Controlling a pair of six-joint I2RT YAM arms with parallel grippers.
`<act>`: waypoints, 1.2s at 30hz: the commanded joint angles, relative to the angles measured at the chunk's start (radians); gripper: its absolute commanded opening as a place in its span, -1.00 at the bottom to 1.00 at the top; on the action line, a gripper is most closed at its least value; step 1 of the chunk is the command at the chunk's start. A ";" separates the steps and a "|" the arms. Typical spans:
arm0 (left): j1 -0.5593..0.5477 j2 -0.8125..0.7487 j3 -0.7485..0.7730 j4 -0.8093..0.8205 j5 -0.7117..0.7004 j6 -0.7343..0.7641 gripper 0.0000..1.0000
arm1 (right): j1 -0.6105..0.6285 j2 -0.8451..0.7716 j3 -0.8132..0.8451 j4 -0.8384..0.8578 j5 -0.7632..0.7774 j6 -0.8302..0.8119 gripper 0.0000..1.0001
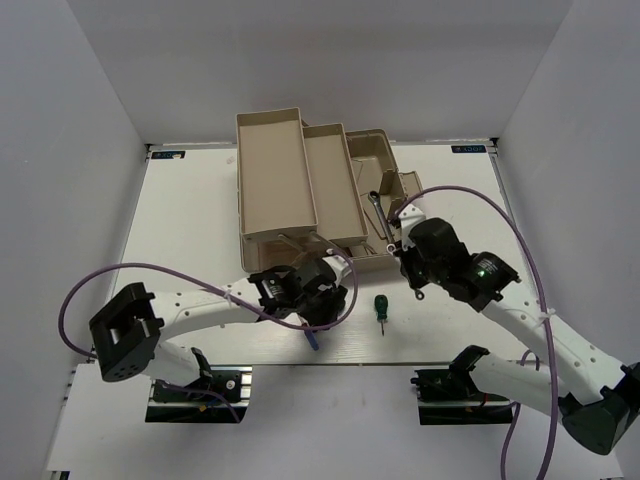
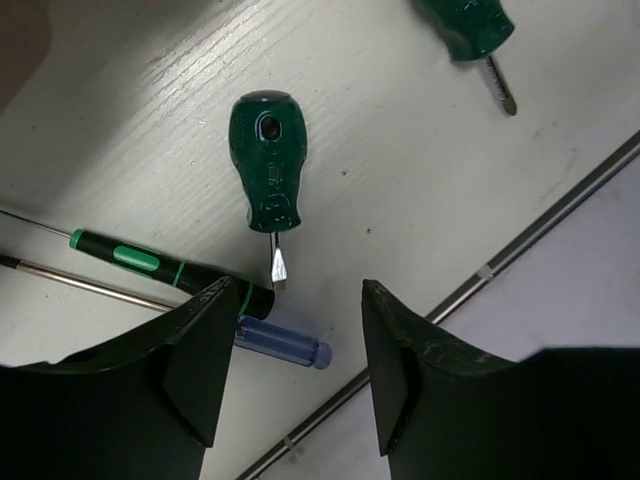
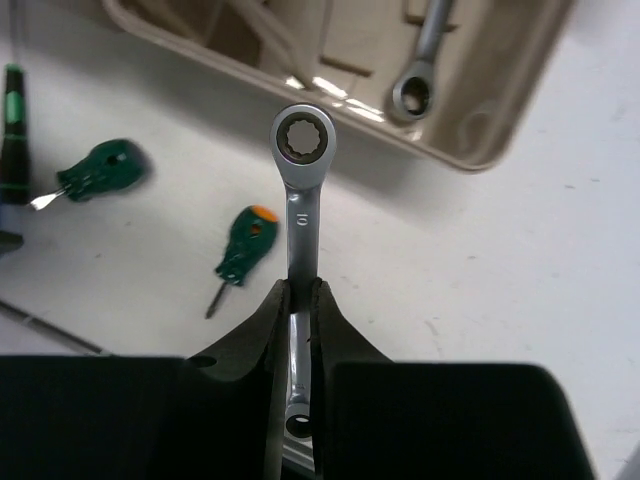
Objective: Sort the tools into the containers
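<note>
So, the left arm reaches from its base at the near left across to the middle of the table (image 1: 190, 220), forearm low and wrist tipped so the left gripper (image 2: 300, 295) faces down at the tabletop just near of the beige trays (image 1: 275, 170). Its fingers (image 2: 200, 360) are spread wide with nothing between them. Right under the gap lies a stubby green screwdriver (image 2: 267, 165), blade toward the gripper. A green-and-black precision screwdriver (image 2: 150, 262) and the blue-handled screwdriver (image 2: 285, 345) sit by the left finger, partly hidden behind it. The other stubby screwdriver (image 2: 465, 25) lies apart, toward the right. The right arm comes in from the near right, bent at the elbow, and its wrist sits beside the near right corner of the toolbox base (image 3: 480, 150). The right gripper (image 3: 300, 300) is pinched tight on the shank of the small wrench (image 3: 303, 200), whose ring end sticks out past the fingertips toward the toolbox. That end is held well clear of the table. The longer wrench (image 3: 420, 70) is already lying in the toolbox base. Both beige trays look bare from the top camera.
</note>
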 commanded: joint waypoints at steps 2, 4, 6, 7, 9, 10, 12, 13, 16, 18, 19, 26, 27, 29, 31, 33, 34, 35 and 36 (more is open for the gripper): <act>-0.006 0.042 0.052 0.060 -0.009 0.065 0.26 | -0.058 0.057 0.087 0.061 0.102 -0.062 -1.00; -0.006 0.073 0.064 0.074 0.001 0.065 0.28 | -0.106 0.089 0.111 0.087 0.089 -0.057 -1.00; -0.006 0.094 0.079 0.074 0.001 0.087 0.31 | -0.121 0.152 0.125 0.145 0.077 -0.063 -1.00; -0.006 0.095 0.093 0.074 -0.012 0.087 0.31 | -0.138 0.172 0.133 0.162 0.046 -0.063 -1.00; -0.006 0.125 0.105 0.074 -0.024 0.096 0.31 | -0.169 0.256 0.179 0.196 0.026 -0.062 -1.00; 0.004 0.134 0.119 0.074 -0.024 0.108 0.31 | -0.196 0.306 0.194 0.199 -0.023 -0.065 -1.00; 0.004 0.163 0.130 0.063 -0.045 0.117 0.31 | -0.212 0.394 0.274 0.199 -0.051 -0.045 -1.00; 0.004 0.176 0.141 0.051 -0.045 0.118 0.31 | -0.235 0.452 0.297 0.199 -0.084 -0.045 -1.00; 0.004 0.217 0.150 0.041 -0.071 0.118 0.31 | -0.276 0.574 0.403 0.187 -0.182 -0.030 -0.56; 0.004 0.237 0.150 0.041 -0.084 0.118 0.31 | -0.288 0.640 0.487 0.170 -0.236 -0.024 -0.09; 0.004 0.255 0.150 0.032 -0.084 0.118 0.31 | -0.305 0.650 0.515 0.165 -0.282 -0.008 0.14; 0.013 0.311 0.161 0.029 -0.117 0.096 0.25 | -0.368 0.646 0.517 0.162 -0.382 0.033 0.32; 0.013 0.311 0.161 0.029 -0.117 0.096 0.18 | -0.377 0.640 0.507 0.161 -0.394 0.039 0.32; 0.013 0.335 0.172 0.029 -0.108 0.096 -0.18 | -0.387 0.608 0.480 0.158 -0.402 0.041 0.32; 0.002 0.348 0.182 0.029 -0.079 0.119 -0.50 | -0.405 0.574 0.454 0.150 -0.408 0.026 0.23; 0.002 0.357 0.195 0.029 -0.056 0.130 -0.68 | -0.426 0.551 0.429 0.118 -0.428 -0.009 0.10; 0.002 0.357 0.205 0.029 -0.047 0.139 -0.75 | -0.433 0.546 0.417 0.090 -0.430 -0.025 0.01; 0.002 0.345 0.220 0.029 -0.038 0.151 -0.81 | -0.443 0.533 0.412 0.069 -0.439 -0.069 -0.34; -0.007 0.314 0.233 0.029 -0.020 0.151 -0.92 | -0.457 0.519 0.407 0.006 -0.460 -0.076 -0.66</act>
